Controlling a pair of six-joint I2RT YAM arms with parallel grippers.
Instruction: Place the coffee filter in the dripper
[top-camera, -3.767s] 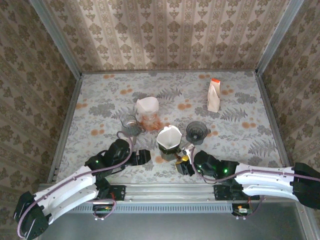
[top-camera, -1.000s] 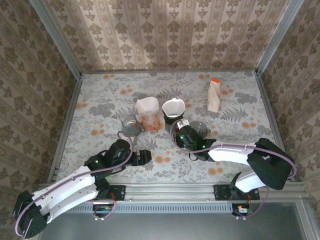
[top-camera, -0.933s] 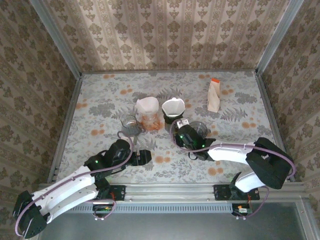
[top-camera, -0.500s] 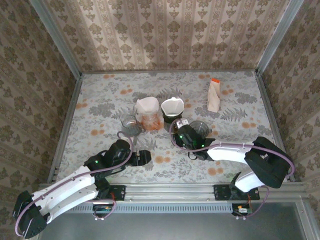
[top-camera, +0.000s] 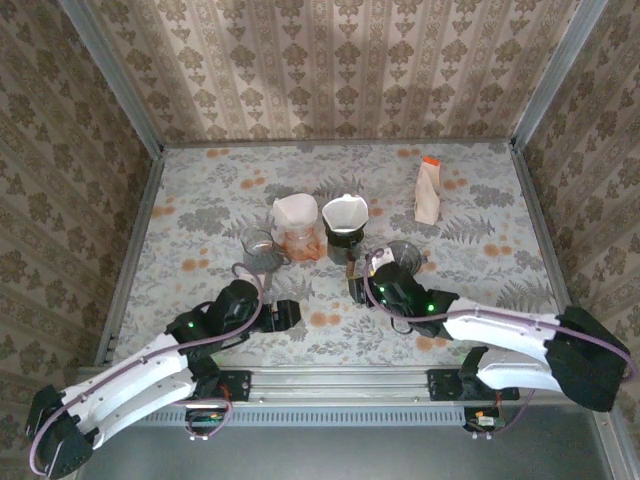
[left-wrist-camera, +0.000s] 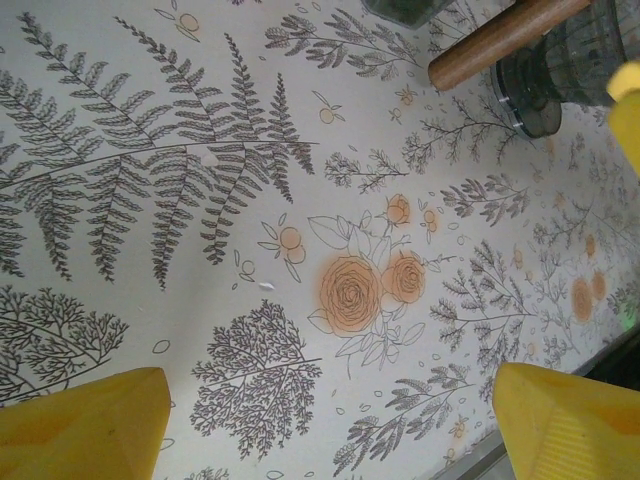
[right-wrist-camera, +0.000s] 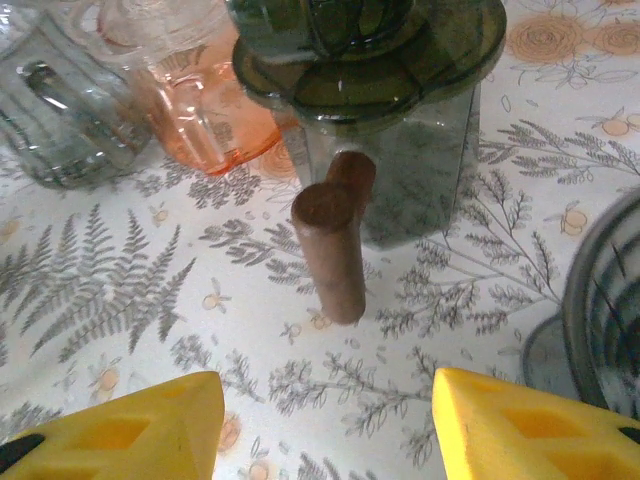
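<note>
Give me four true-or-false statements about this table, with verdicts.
1. A white filter sits in the dark dripper. True.
2. The right fingers grip the wooden handle. False: they are open and short of it, not touching.
3. The carton is left of the orange dripper. False: it is well to the right.
4. The left fingers are open above bare tablecloth. True.

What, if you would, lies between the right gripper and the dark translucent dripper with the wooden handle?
Bare floral tablecloth, in the right wrist view; the right gripper faces the dark dripper's wooden handle.
</note>
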